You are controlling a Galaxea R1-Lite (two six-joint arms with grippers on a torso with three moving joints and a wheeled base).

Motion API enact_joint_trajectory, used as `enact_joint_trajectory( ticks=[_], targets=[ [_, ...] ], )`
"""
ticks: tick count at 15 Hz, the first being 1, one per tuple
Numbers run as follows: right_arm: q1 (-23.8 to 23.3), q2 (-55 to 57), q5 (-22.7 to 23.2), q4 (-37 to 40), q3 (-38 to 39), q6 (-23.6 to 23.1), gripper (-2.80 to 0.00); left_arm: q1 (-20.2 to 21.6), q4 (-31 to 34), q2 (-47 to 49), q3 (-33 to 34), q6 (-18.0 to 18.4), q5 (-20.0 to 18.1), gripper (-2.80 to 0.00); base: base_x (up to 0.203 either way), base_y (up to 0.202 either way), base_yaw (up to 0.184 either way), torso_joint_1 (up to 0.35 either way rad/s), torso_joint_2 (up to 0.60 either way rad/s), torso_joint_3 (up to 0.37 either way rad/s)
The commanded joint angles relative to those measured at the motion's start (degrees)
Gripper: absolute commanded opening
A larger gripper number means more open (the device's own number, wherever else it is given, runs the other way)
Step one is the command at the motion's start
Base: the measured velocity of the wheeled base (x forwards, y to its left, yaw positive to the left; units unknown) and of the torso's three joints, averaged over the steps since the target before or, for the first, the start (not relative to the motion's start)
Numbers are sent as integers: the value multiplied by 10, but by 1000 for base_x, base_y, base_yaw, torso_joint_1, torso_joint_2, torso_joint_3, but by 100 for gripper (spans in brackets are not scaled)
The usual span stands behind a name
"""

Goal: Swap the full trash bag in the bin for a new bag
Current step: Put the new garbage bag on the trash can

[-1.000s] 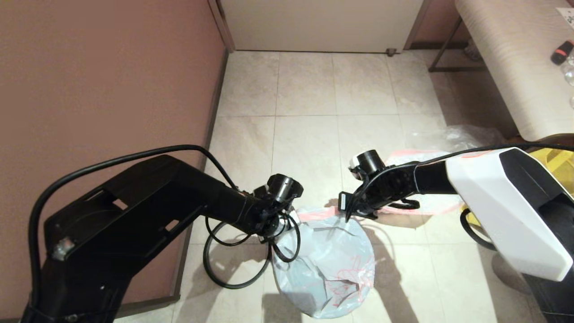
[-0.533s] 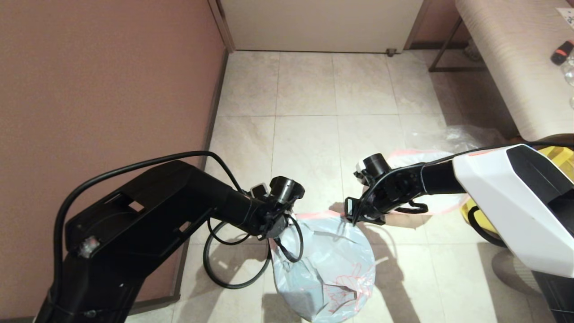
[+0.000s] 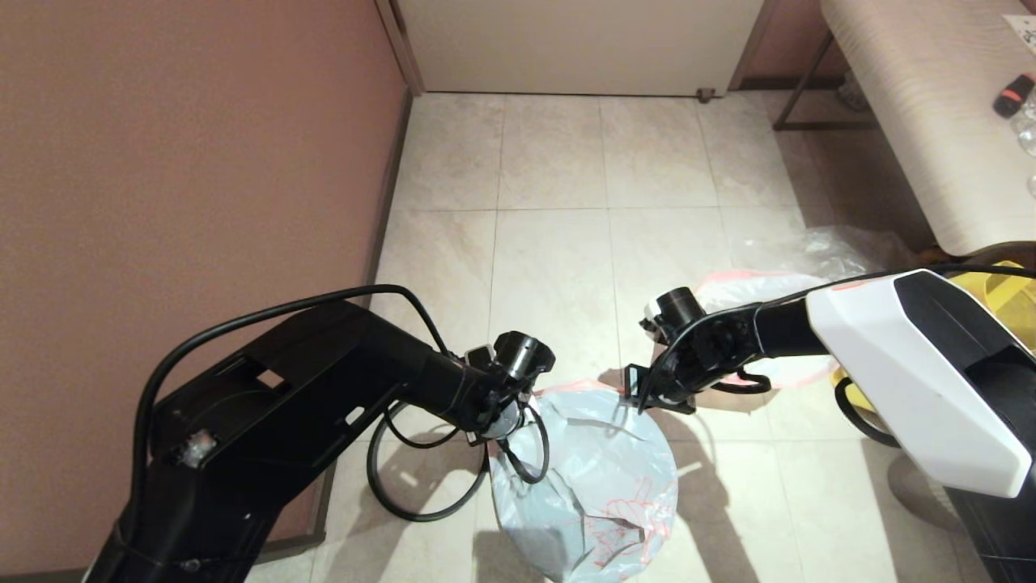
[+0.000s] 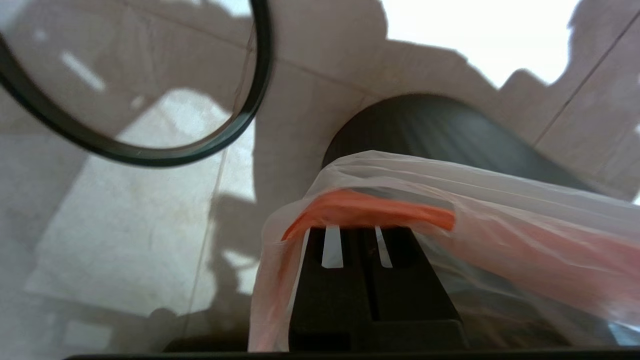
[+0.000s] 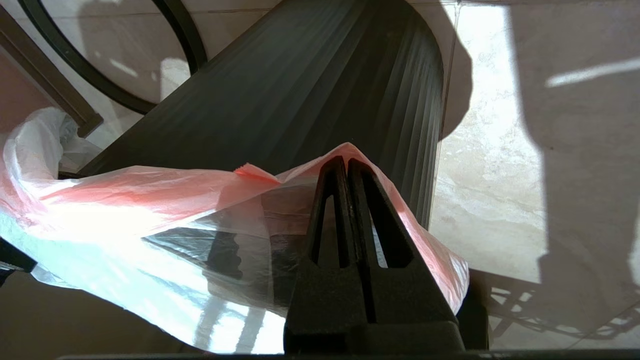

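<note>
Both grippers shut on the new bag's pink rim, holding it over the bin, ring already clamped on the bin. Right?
Not the ring. In the head view the ring lies on the floor left of the bin, not on it. The rest holds: the left gripper and right gripper are shut on the new bag at its pink rim, over the bin.

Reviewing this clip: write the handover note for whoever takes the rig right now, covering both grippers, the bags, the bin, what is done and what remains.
Left gripper: shut on the pink rim band of the new bag, at the bag's left side.
Right gripper: shut on the same rim, at the bag's right side.
The new bag hangs spread between the two grippers over the bin, whose dark ribbed wall shows in both wrist views.
The full trash bag lies on the floor behind the right arm.
Done: old bag is out, new bag is picked up and opened.
Left: stretch the rim over the bin's rim, seat the bag, release.
</note>
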Motion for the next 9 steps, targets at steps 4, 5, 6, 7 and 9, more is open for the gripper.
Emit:
enact_joint_trajectory(
  ticks=[4, 5, 6, 7, 9],
  targets=[
    [-15, 2, 2, 41, -47, 0, -280, 1, 90, -21, -27, -6, -31, -280, 0, 0, 0, 0, 0, 0],
    [-21, -6, 2, 64, -61, 2, -280, 1, 91, -45, -19, -6, -55, -280, 0, 0, 0, 0, 0, 0],
    [-23, -23, 4, 71, -62, 3, -280, 1, 92, -73, -7, -6, -84, -280, 0, 0, 0, 0, 0, 0],
    [-24, -41, 7, 75, -61, 3, -280, 0, 92, -96, 6, -5, -112, -280, 0, 0, 0, 0, 0, 0],
    [-21, -74, 15, 83, -59, 5, -280, -1, 92, -120, 19, -4, -160, -280, 0, 0, 0, 0, 0, 0]
  ],
)
